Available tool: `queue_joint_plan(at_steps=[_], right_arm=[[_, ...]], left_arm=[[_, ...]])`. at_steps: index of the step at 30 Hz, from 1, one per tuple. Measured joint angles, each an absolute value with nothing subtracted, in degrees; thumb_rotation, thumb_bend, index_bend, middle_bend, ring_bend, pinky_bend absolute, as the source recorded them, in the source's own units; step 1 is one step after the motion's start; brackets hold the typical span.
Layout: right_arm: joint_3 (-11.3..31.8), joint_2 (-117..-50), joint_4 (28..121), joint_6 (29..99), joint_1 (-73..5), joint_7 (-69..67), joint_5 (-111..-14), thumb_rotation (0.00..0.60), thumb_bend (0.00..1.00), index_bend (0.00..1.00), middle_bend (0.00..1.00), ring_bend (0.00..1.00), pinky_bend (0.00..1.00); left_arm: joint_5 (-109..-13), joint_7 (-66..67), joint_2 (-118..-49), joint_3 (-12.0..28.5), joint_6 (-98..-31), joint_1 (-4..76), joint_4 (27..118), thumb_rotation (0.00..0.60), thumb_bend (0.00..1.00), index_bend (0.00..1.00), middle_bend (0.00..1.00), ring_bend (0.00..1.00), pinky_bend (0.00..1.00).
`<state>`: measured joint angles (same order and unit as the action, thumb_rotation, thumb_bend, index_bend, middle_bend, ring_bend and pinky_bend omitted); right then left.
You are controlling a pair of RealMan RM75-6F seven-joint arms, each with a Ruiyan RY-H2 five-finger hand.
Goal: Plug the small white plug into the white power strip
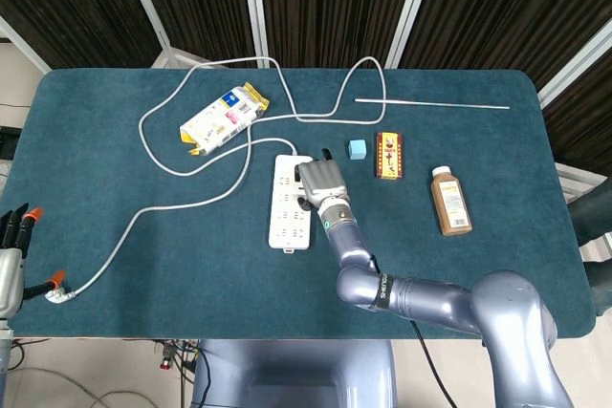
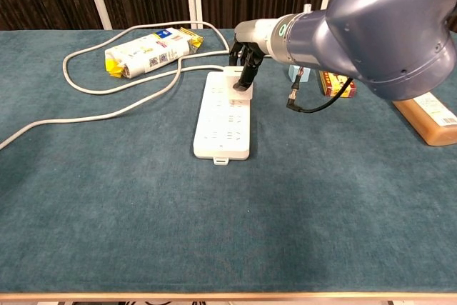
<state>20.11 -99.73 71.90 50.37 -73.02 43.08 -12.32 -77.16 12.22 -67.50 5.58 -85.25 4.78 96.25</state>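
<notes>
The white power strip lies lengthwise at mid-table, also in the chest view. My right hand hangs over its far end. In the chest view its dark fingers point down and pinch what looks like the small white plug, which sits against the strip's far sockets. The fingers hide most of the plug. My left hand shows only at the lower left edge of the head view, fingers apart and holding nothing.
The strip's long grey cable loops across the table's left half and ends near my left hand. A yellow-and-white packet, a small blue cube, a red box, a brown bottle and a thin white rod lie around.
</notes>
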Motion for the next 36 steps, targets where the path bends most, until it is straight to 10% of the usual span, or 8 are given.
queue_joint_plan(at_steps=[36], right_arm=[[18.83,-101.51,68.96,48.55,-72.69,41.83,-13.69,0.6,0.55,0.63,0.54,0.35,0.0]], left_arm=[[-76.75,13.21,-67.92,5.57,-85.19,4.97,96.19,0.6,0.13,0.12,0.0,0.0,0.0]])
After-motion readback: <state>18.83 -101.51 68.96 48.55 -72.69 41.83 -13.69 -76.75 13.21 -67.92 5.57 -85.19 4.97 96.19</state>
